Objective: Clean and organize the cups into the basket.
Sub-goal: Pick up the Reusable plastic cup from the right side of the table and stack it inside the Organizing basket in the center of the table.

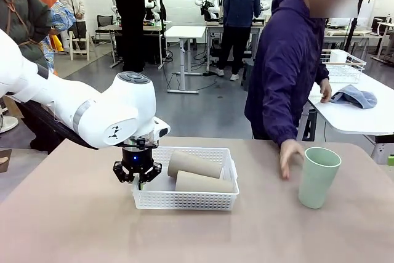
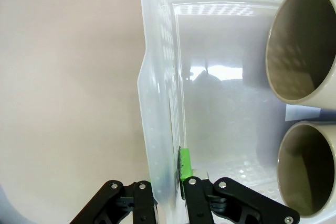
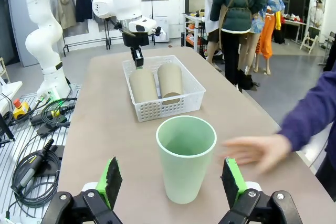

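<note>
Two tan cups (image 1: pixel 194 164) in basket (image 1: pixel 184 200), left gripper (image 1: pixel 140 181) clamping its wall; right gripper (image 3: pixel 172 178) spread; hand (image 3: pixel 257 150) by mint cup (image 3: pixel 186 156) blurred

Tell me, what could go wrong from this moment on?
1. The left end effector is shut on the wall of the white basket; a pull may bend it or slip off, and the two tan cups lying inside may roll.
2. A person's hand is close beside the upright mint green cup before the open right end effector; an approach may bump the hand or tip the cup.
</note>
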Controlling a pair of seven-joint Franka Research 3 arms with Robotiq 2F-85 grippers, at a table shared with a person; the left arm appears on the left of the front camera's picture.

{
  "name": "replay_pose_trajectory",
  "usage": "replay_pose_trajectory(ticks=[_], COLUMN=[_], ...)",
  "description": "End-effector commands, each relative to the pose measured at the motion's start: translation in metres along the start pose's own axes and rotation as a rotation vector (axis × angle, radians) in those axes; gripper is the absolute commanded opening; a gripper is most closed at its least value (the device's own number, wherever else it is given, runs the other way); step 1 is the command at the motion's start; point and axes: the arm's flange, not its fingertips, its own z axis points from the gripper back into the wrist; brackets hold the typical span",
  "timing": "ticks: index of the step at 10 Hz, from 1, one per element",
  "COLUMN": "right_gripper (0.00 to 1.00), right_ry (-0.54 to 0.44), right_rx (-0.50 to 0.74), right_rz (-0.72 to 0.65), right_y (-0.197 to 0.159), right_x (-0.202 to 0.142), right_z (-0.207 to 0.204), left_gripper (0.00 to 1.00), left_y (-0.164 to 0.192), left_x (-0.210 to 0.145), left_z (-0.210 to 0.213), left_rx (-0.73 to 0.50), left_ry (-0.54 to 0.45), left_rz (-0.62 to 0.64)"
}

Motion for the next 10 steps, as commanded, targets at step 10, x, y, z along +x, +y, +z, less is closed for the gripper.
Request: replay_pose_trajectory(ticks=[10], right_gripper=[1.00], right_ry=[0.040], right_rx=[0.002], right_rz=[0.102], right_y=[-0.002], right_x=[-0.059], right_z=[-0.003], left_gripper=[0.00], left_y=[0.000], left_x=[-0.002], left_z=[0.000], left_rx=[0.016], left_ry=[-0.010], left_rz=[0.003])
